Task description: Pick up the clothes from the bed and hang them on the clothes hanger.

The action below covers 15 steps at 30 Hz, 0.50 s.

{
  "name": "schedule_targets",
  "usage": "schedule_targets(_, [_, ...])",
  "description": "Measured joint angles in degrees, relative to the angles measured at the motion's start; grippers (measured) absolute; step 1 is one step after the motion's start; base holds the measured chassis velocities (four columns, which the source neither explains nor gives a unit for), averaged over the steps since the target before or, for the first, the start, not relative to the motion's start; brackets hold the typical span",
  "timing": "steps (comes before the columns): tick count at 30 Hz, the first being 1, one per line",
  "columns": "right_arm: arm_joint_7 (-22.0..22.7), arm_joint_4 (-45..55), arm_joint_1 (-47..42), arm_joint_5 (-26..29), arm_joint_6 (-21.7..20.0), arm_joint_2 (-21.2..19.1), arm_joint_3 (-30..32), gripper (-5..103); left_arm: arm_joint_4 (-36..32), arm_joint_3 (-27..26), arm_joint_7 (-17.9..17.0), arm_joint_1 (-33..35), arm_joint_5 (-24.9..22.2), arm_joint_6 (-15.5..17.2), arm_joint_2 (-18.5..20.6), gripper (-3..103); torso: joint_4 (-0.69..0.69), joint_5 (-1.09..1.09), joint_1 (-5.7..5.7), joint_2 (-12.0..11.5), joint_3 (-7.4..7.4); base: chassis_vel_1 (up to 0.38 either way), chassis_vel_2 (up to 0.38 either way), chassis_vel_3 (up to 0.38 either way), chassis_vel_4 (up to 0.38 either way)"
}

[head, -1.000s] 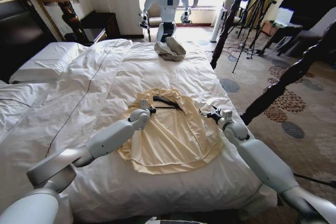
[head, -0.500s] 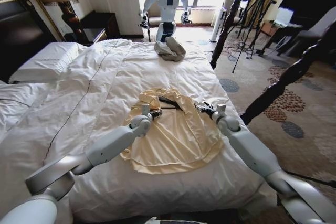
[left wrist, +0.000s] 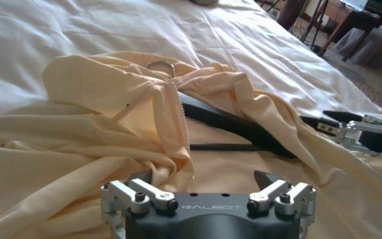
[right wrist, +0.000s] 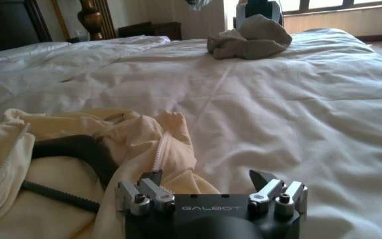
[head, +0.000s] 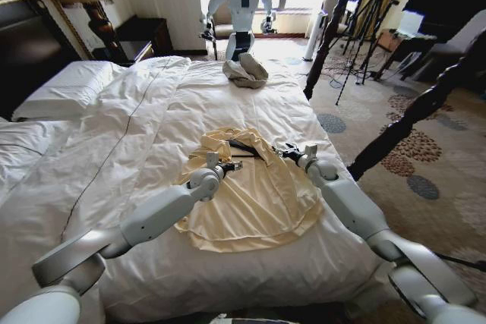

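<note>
Nearby, grey cloth bundle (head: 245,71) beyond clothes (head: 250,195).

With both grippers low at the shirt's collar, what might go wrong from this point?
1. The hanger lies partly under the bunched collar of the shirt; the open left gripper may pinch fabric alone or miss the hanger.
2. The open right gripper sits at the shirt's edge on the white duvet; closing there may catch bedding too.
3. The two grippers are close together, so they may collide.
</note>
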Motion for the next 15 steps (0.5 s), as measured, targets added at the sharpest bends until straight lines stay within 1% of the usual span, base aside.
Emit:
schedule_targets(1, [-0.66, 0.13, -0.07, 0.06, 0.20, 0.03, 0.06, 86, -1.15, -0.35, -0.19, 0.55, -0.06, 0.36, 0.90, 100, 0.00, 0.00, 0.00, 0.00, 0.00, 0.000, 0.000, 0.000, 0.000])
schedule_targets(2, [-1.49, 0.58, -0.32, 0.11, 0.34, -0.06, 0.11, 79, -2.12, -0.76, -0.21, 1.25, 0.17, 0.59, 1.83, 100, 0.00, 0.00, -0.01, 0.00, 0.00, 0.000, 0.000, 0.000, 0.000])
schedule_targets(3, [-2.36, 0.88, -0.59, 0.11, 0.45, -0.25, 0.09, 79, -2.86, -1.36, -0.17, 1.94, 0.46, 0.69, 2.57, 100, 0.01, 0.00, -0.01, 0.00, 0.00, 0.000, 0.000, 0.000, 0.000])
schedule_targets(4, [-3.15, 0.97, -0.84, -0.07, 0.47, -0.49, 0.01, 77, -3.45, -2.09, -0.14, 2.59, 0.59, 0.73, 3.08, 100, 0.00, 0.00, 0.00, 0.00, 0.00, 0.000, 0.000, 0.000, 0.000])
schedule_targets(5, [-3.15, 0.97, -0.84, -0.07, 0.47, -0.49, 0.01, 77, -3.45, -2.09, -0.14, 2.59, 0.59, 0.73, 3.08, 100, 0.00, 0.00, 0.00, 0.00, 0.00, 0.000, 0.000, 0.000, 0.000])
schedule_targets(7, [-4.25, 0.89, -1.14, -1.06, 0.33, -0.64, -0.19, 73, -4.98, -4.73, -0.13, 4.74, 0.73, 0.78, 3.93, 100, -0.02, -0.01, 0.00, 0.00, 0.00, 0.000, 0.000, 0.000, 0.000])
schedule_targets(8, [-4.25, 0.89, -1.14, -1.06, 0.33, -0.64, -0.19, 73, -4.98, -4.73, -0.13, 4.74, 0.73, 0.78, 3.93, 100, -0.02, -0.01, 0.00, 0.00, 0.00, 0.000, 0.000, 0.000, 0.000])
schedule_targets(9, [-4.34, 0.89, -1.26, -1.26, 0.21, -0.63, -0.29, 73, -5.50, -5.79, -0.16, 5.52, 0.75, 0.78, 4.21, 100, -0.02, 0.00, 0.00, 0.00, 0.00, 0.000, 0.000, 0.000, 0.000])
schedule_targets(10, [-4.25, 0.92, -1.41, -1.86, -0.10, -0.48, -0.53, 72, -6.83, -8.29, -0.20, 7.37, 0.77, 0.78, 4.86, 100, -0.02, 0.02, 0.00, 0.00, 0.00, 0.000, 0.000, 0.000, 0.000])
schedule_targets(11, [-4.01, 0.85, -1.39, -2.31, -0.17, -0.25, -0.55, 72, -7.45, -9.51, -0.21, 8.26, 0.77, 0.79, 5.18, 100, -0.03, 0.00, 0.00, 0.00, 0.00, 0.000, 0.000, 0.000, 0.000])
schedule_targets(12, [-4.01, 0.85, -1.39, -2.31, -0.17, -0.25, -0.55, 72, -7.45, -9.51, -0.21, 8.26, 0.77, 0.79, 5.18, 100, -0.03, 0.00, 0.00, 0.00, 0.00, 0.000, 0.000, 0.000, 0.000])
schedule_targets(15, [-2.56, 0.33, -0.63, -3.17, -1.05, 0.73, -0.56, 73, -10.85, -14.79, -0.22, 12.24, 0.77, 0.86, 6.62, 100, 0.00, 0.00, 0.00, 0.00, 0.00, 0.000, 0.000, 0.000, 0.000])
